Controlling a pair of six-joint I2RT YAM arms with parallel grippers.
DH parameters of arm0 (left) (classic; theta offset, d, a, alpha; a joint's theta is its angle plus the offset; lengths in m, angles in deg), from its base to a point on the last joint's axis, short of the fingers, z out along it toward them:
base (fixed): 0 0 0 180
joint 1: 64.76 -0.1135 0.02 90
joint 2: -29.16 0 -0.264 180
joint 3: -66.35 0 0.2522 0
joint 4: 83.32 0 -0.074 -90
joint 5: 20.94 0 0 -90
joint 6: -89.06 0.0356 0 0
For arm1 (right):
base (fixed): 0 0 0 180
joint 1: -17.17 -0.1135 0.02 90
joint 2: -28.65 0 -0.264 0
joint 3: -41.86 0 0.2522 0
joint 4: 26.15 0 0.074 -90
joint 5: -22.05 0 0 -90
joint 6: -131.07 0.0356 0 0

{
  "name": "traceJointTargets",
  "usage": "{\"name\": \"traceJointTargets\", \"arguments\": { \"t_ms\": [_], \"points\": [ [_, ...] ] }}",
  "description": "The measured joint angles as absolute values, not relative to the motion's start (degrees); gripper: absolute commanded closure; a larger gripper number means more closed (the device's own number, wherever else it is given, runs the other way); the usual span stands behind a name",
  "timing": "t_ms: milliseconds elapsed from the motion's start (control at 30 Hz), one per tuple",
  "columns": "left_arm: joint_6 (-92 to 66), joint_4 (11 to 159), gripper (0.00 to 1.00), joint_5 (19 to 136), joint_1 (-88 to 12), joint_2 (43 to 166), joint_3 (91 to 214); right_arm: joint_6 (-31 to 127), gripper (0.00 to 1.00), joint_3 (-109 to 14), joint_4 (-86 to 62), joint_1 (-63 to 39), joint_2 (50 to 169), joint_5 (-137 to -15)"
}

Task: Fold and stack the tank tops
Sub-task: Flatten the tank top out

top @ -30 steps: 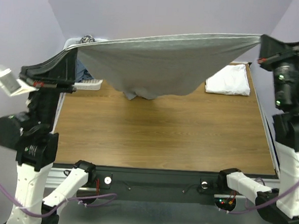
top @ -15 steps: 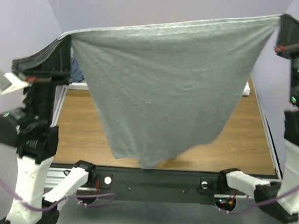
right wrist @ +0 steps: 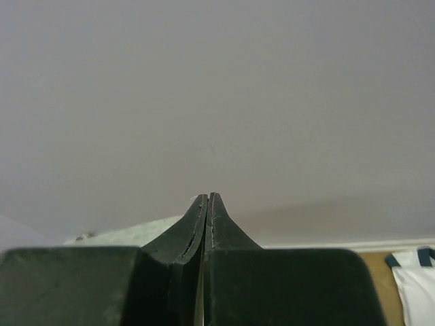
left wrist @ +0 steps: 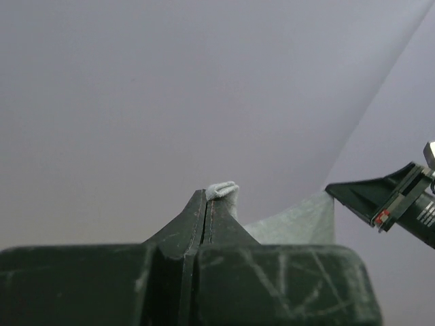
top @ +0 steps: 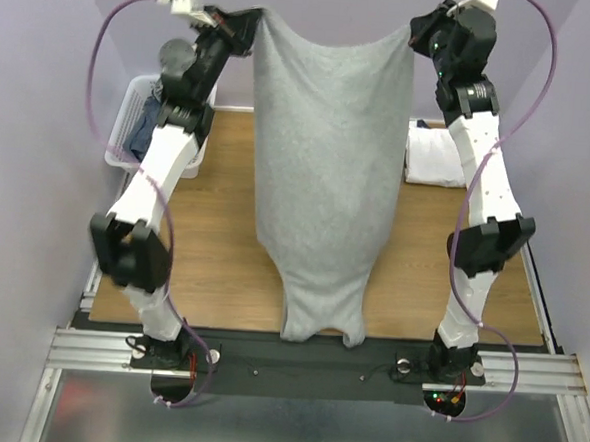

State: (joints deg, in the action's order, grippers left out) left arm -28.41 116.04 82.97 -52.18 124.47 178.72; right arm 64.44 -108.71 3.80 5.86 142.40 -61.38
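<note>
Grey tank top [top: 326,173] hangs high over the tabletop [top: 212,266], pinched by left claw [top: 255,20] and right claw [top: 415,33], hiding its middle. Left wrist: closed claw, fabric tuft peeking out. Right wrist: closed claw, grip hidden; white tank top [right wrist: 416,285] cut off.

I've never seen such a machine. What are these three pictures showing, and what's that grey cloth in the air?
Two robot arms stand bolted to a wooden table. One picture looks down from above; the other two come from cameras on each wrist. The left claw and right claw are each pinched shut on a corner of a grey tank top, holding it up spread out. A folded white top lies on the table's far right; a white basket sits at far left.
</note>
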Motion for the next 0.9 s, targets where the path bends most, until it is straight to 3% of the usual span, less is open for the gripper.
{"name": "traceJointTargets", "arguments": {
  "t_ms": [100, 233, 467, 633, 900],
  "points": [
    [-29.5, 114.2, 1.00, 87.1, -53.4, 136.3, 192.9, 64.7, 1.00, -119.8, 3.2, 6.6, 150.8, -62.2],
    [-29.6, 110.9, 1.00, 91.2, -54.6, 146.3, 211.0, 64.8, 1.00, -117.8, -2.5, 7.9, 149.3, -61.9],
    [-30.0, 115.9, 1.00, 93.8, -57.1, 141.4, 215.1, 64.3, 1.00, -108.2, -14.3, 9.5, 136.7, -60.9],
    [-32.0, 123.7, 1.00, 94.4, -58.1, 128.9, 195.4, 64.9, 1.00, -89.7, -21.8, 9.7, 123.8, -59.8],
    [-39.8, 126.4, 1.00, 90.5, -57.7, 111.5, 139.3, 71.7, 1.00, -43.2, -23.7, 10.1, 111.0, -60.5]
  ]
}}
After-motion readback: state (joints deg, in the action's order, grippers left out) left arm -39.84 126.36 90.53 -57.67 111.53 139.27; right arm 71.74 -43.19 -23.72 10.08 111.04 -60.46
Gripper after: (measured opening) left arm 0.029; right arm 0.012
